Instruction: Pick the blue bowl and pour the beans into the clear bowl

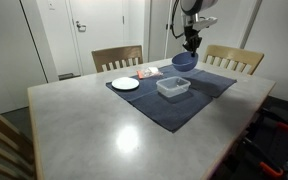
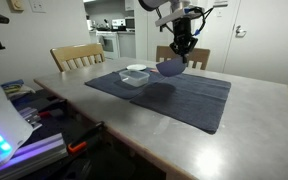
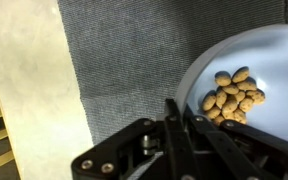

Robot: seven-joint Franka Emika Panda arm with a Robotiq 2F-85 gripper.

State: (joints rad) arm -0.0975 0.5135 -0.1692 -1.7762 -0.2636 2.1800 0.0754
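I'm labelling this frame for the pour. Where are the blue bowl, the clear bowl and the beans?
blue bowl (image 1: 184, 64): in an exterior view, on its outer side wall.
clear bowl (image 1: 172, 93): in an exterior view, on its near wall.
beans (image 3: 234, 95): wrist view, on the middle of the pile.

A grey table (image 1: 104, 130) carried a dark cloth (image 1: 174, 112), spread flat over its far half.

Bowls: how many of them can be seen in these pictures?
2. The blue bowl, with beans inside, is held by the gripper above the mat; the clear bowl sits on the mat. None seems hidden.
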